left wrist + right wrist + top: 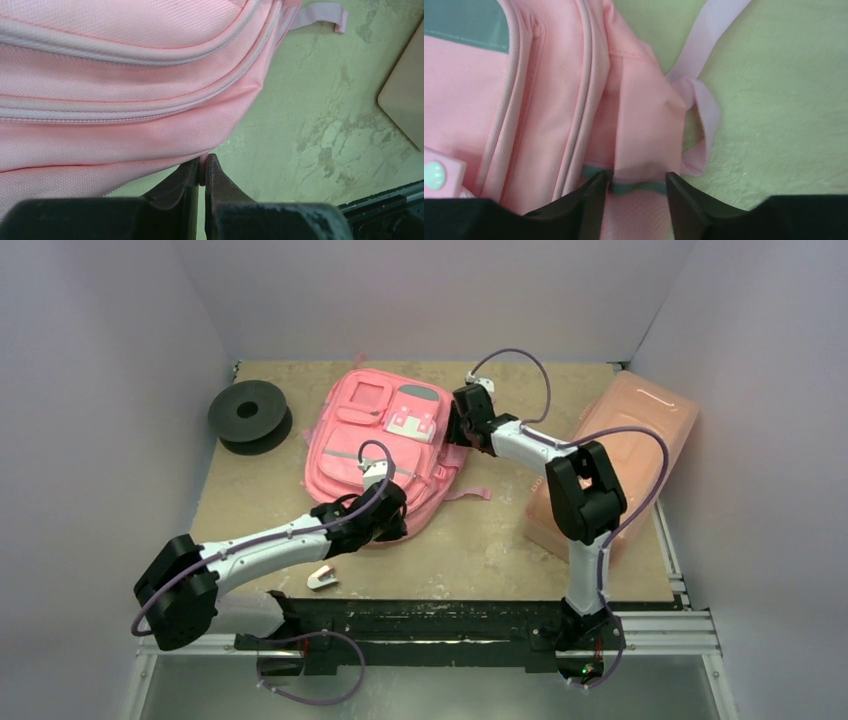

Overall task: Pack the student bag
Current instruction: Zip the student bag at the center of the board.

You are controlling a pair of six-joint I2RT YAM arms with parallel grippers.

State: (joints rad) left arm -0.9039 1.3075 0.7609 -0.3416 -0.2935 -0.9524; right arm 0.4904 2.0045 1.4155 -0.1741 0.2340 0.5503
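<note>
Black tips of the left gripper (202, 169) fill the bottom of its wrist view, pressed together on a thin pink sliver at the near edge of the student bag (125, 100). The sliver may be a zipper pull or a seam tab; the view is too close to say. The bag's curved, zippered side spreads ahead and to the left of this gripper. Bare table (320, 125) lies to its right, and the corner of a salmon-pink box (405, 100) shows at the far right. The right gripper (636, 184) sits at the right side of the bag. Its jaws stand partly apart around a pink side panel crossed by a grey stripe, and the fabric fills the gap between them. Whether they actually clamp it cannot be told. A pink strap (719, 30) runs off ahead and to the right of this gripper, looping back beside the panel. From above, the bag lies flat on the table, front pockets up. A black spool (248, 412) rests well to the left of the left gripper, and a small white object (322, 578) lies just behind it, beside the forearm.
</note>
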